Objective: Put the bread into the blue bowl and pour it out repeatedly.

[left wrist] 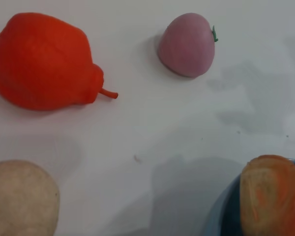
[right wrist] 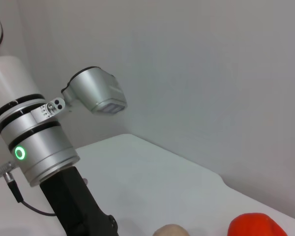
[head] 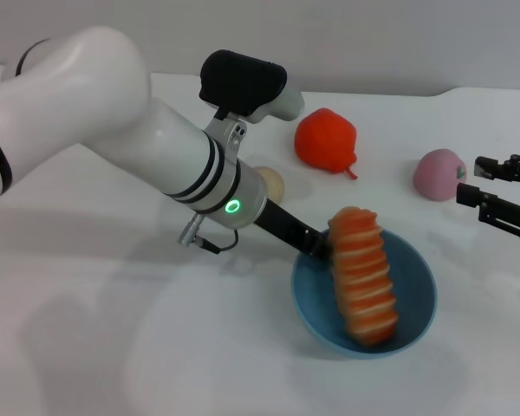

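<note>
Resting one bread (head: 364, 276), one blue bowl (head: 416, 299)

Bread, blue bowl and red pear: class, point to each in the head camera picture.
bread (head: 364, 279), head view, middle of its striped top.
blue bowl (head: 420, 282), head view, bare inner wall.
red pear (head: 325, 139), head view, centre of its body.

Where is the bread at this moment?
In the head view the bread lies in the blue bowl, right of centre, its far end propped over the rim at the left gripper.
</note>
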